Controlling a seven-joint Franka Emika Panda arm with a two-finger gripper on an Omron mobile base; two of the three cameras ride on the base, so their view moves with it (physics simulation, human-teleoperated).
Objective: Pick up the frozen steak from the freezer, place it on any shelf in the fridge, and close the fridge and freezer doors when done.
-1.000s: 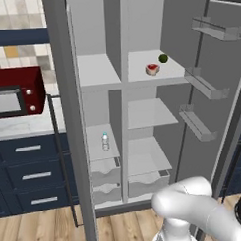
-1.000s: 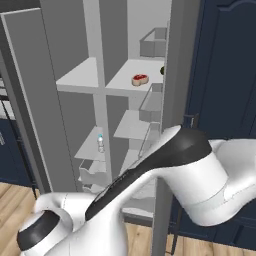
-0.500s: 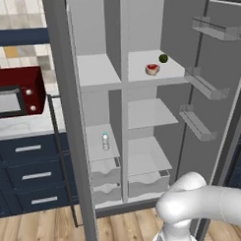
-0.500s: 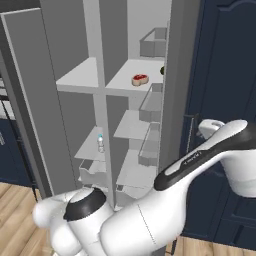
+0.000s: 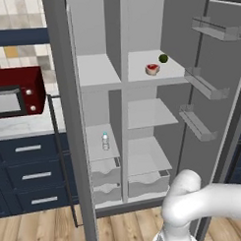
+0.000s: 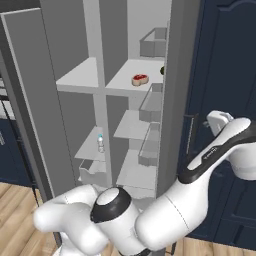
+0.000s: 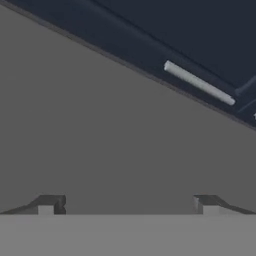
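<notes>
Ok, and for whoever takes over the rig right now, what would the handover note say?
Tool: open and empty, on the outer side of the fridge door, near its dark handle.
Frozen steak: on a shelf in the fridge, the wider compartment, near a green fruit.
Done: steak is in the fridge.
Left: close the fridge door and the freezer door; both stand open.

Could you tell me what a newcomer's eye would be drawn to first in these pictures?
Probably the tall grey unit, its doors standing open, with the red frozen steak on a pale shelf in its right-hand compartment, a dark green round fruit just behind it. Next would come the white arm sweeping across the front, and the dark red microwave on the counter to the left.
</notes>
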